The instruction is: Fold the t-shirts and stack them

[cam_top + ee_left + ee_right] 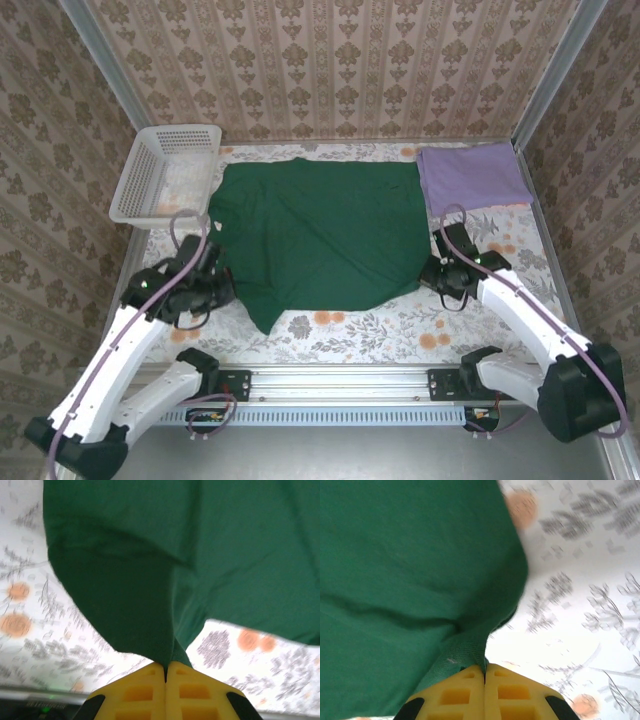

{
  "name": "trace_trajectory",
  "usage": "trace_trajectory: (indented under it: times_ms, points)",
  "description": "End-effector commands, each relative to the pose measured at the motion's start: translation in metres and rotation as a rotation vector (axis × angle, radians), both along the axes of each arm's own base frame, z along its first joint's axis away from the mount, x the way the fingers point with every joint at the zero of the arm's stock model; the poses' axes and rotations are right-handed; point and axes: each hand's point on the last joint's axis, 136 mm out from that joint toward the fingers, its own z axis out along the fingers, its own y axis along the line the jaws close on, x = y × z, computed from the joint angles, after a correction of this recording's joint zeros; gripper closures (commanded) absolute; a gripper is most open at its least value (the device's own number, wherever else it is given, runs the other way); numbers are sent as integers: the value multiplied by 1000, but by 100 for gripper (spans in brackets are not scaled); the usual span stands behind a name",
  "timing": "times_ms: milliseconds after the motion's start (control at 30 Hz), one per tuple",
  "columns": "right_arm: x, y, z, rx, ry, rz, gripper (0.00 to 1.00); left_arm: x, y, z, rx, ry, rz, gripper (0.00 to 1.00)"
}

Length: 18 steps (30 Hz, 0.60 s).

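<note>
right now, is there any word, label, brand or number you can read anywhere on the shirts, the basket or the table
No text can be read.
Dark green cloth t-shirt: plain, no print or tag showing.
Lilac purple cloth shirt: plain.
White plastic lattice basket: no label showing.
Flowered tablecloth: pattern only, no writing.
Metal rail at the near edge: the small dark parts on it are too small to tell any marking.

Matt cloth on green t-shirt point(320, 230), soft cloth on lilac t-shirt point(470, 175), smooth plastic basket point(138, 188)
</note>
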Motion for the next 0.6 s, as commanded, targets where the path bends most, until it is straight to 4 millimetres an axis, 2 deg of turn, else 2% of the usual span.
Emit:
trace_trajectory:
  times_ms: [0,133,200,333,433,567]
  points:
    - [30,5,15,-25,-57,42,100,46,-15,34,-80,-123,-80,100]
    - [63,3,17,-30,-61,38,100,105,-9,46,-164,-157,-21,100]
    - [78,0,18,-43,-62,38,100,132,-3,45,-203,-159,17,100]
    - [101,-13,6,-57,-13,18,100,179,1,41,-240,-133,64,100]
    - [112,-23,-3,-68,13,5,100,210,-4,26,-258,-84,62,100]
    - [123,-32,-16,-52,37,-20,100,241,-5,-1,-247,-13,71,100]
